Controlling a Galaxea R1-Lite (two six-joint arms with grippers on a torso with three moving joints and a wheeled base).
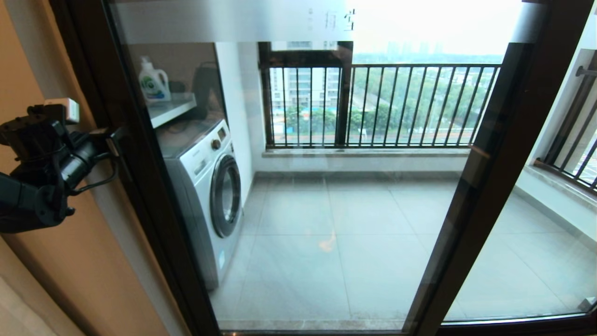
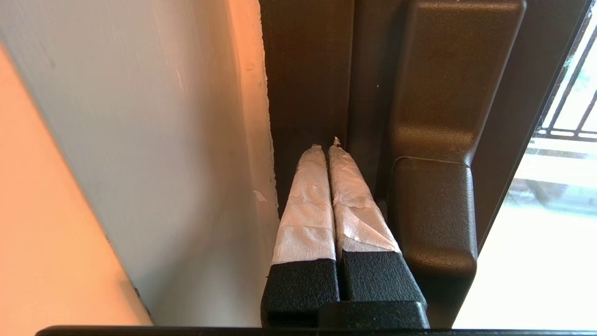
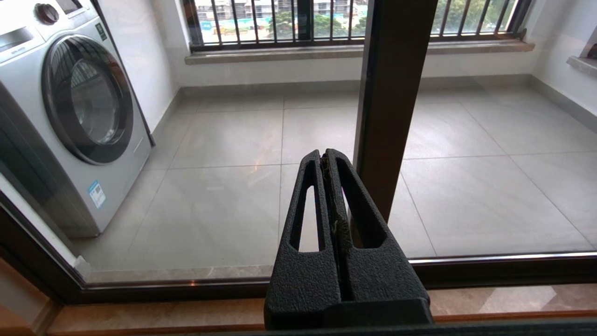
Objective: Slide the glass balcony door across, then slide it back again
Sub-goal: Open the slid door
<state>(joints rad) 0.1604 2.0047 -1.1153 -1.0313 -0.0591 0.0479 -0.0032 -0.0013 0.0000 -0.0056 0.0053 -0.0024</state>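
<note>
The glass balcony door [image 1: 154, 219] stands at the left, its dark upright against the wall, with Chinese characters on its frosted top strip [image 1: 336, 21]. My left gripper [image 1: 113, 142] reaches that upright at mid height. In the left wrist view its white-taped fingers [image 2: 308, 205] are pressed together, shut on nothing. They are wedged in the slot between the wall edge and the black bar handle [image 2: 438, 116], tips [image 2: 326, 147] on the dark frame. My right gripper [image 3: 325, 155] is shut and empty, hanging low before the glass; the head view does not show it.
A second dark upright [image 1: 489, 163] [image 3: 396, 93] crosses the glass on the right. Behind the glass are a washing machine [image 1: 210, 186] [image 3: 70, 102], a detergent bottle [image 1: 154, 84] on a shelf, and a barred window [image 1: 382, 105]. The orange wall [image 1: 70, 261] is close on the left.
</note>
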